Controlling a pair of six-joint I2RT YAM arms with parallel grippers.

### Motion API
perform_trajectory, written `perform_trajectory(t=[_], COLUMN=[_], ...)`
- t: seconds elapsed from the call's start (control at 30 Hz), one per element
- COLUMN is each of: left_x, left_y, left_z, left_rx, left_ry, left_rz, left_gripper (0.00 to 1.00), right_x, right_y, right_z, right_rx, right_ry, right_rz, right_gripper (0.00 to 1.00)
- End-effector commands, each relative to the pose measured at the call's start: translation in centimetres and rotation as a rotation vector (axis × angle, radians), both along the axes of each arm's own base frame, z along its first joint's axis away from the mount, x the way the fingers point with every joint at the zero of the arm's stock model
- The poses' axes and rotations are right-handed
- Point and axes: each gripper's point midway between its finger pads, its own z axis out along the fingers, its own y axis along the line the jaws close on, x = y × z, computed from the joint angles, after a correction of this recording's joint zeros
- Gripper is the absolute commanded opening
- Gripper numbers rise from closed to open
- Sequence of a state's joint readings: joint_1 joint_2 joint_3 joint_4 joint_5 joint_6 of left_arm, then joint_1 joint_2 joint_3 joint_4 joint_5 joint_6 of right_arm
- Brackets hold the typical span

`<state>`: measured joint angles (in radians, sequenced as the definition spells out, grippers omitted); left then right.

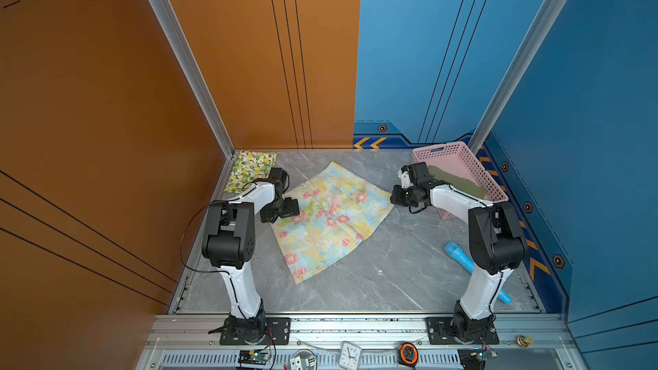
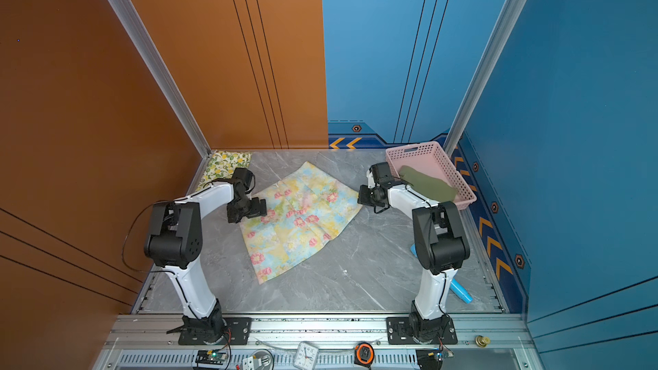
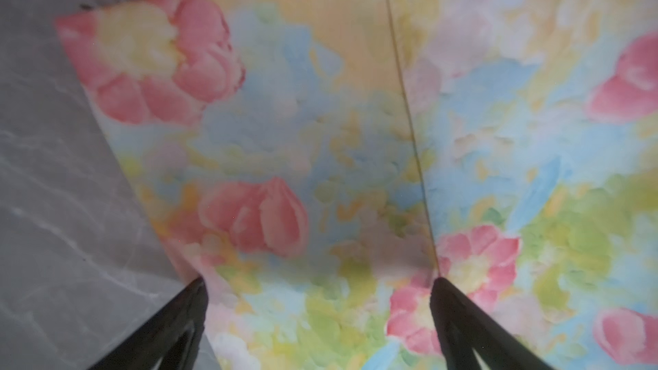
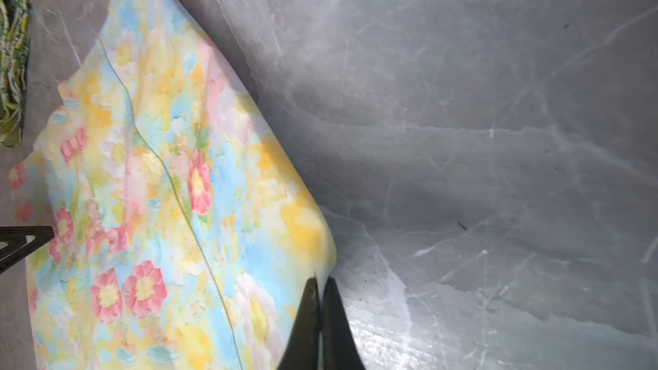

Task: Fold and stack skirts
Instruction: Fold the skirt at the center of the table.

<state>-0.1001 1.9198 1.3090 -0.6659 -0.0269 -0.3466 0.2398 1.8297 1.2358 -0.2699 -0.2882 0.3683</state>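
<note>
- Fingers point(image 4: 336, 329) of the right gripper point(image 4: 320, 281) are pressed together with a sliver of pale cloth between them. They pinch the yellow corner of the floral skirt point(image 4: 171, 208), which lifts slightly off the table point(image 4: 498, 137) at that point.
- Left gripper point(image 3: 318, 282) is spread wide and holds nothing. Its fingers point(image 3: 171, 325) straddle the opposite side of the same skirt, one tip by the cloth's edge and one on a seam line. Whether the tips touch the fabric I cannot tell.
- Floral skirt point(image 1: 331, 218) lies spread nearly flat mid-table between the two arms in both top views, probably so that each arm can take one side for a fold.
- Lemon-print skirt point(image 1: 251, 169) sits as a compact rectangle in the far corner on the left arm's side, apart from the floral one. It looks like the base of the stack.
- Olive skirt point(image 1: 459, 181) lies inside the pink basket point(image 1: 441, 151) behind the right arm, apparently waiting its turn.
- A clean fold likely needs both sides gripped, so the left fingers should close before any lift. Pulling from the right corner alone would probably drag the skirt askew.
</note>
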Motion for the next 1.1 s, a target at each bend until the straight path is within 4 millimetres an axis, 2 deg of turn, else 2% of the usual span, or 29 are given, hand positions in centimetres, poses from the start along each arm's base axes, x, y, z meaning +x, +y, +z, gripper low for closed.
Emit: perform_trajectory(t=[0.0, 0.17, 0.3, 0.4, 0.5, 0.63, 0.8, 0.83, 0.87, 0.93, 1.07], left_x=[0.6, 2.7, 4.7, 5.9, 6.5, 5.2, 0.8, 0.0, -0.5, -1.3, -1.8], left_y=[-1.1, -3.7, -5.7, -6.9, -6.9, -5.1, -2.2, -1.7, -1.5, -1.5, -2.4], left_z=[-0.5, -1.2, -1.7, -0.7, 1.7, 4.8, 6.2, 6.0, 5.6, 3.9, 0.5], left_rx=[0.02, 0.032, 0.019, -0.016, -0.034, -0.095, -0.17, -0.172, -0.171, -0.171, -0.183], left_ry=[0.036, 0.041, 0.041, 0.023, -0.026, -0.06, -0.065, -0.071, -0.069, -0.033, 0.049], left_rz=[-0.012, -0.059, -0.08, -0.082, -0.079, -0.03, 0.072, 0.085, 0.092, 0.096, 0.081], left_gripper=[0.98, 0.98, 0.98, 0.98, 0.98, 0.98, 0.97, 0.97, 0.95, 0.92, 0.69], right_x=[0.4, -0.1, -1.1, -2.1, -2.9, -4.4, -6.3, -6.4, -7.5, -8.3, -10.4], right_y=[-0.5, -0.8, 0.3, 2.1, 3.9, 8.5, 15.1, 15.8, 17.9, 20.0, 24.0], right_z=[3.2, 6.4, 8.3, 9.5, 10.2, 10.8, 11.0, 10.9, 10.9, 10.7, 10.8], right_rx=[-0.018, -0.042, -0.071, -0.084, -0.112, -0.119, -0.127, -0.139, -0.135, -0.119, -0.102], right_ry=[-0.09, -0.163, -0.212, -0.239, -0.263, -0.292, -0.314, -0.319, -0.322, -0.317, -0.318], right_rz=[-0.037, -0.045, -0.012, 0.042, 0.082, 0.183, 0.324, 0.339, 0.387, 0.427, 0.508], right_gripper=[0.0, 0.0, 0.0, 0.0, 0.0, 0.0, 0.0, 0.0, 0.0, 0.0, 0.0])
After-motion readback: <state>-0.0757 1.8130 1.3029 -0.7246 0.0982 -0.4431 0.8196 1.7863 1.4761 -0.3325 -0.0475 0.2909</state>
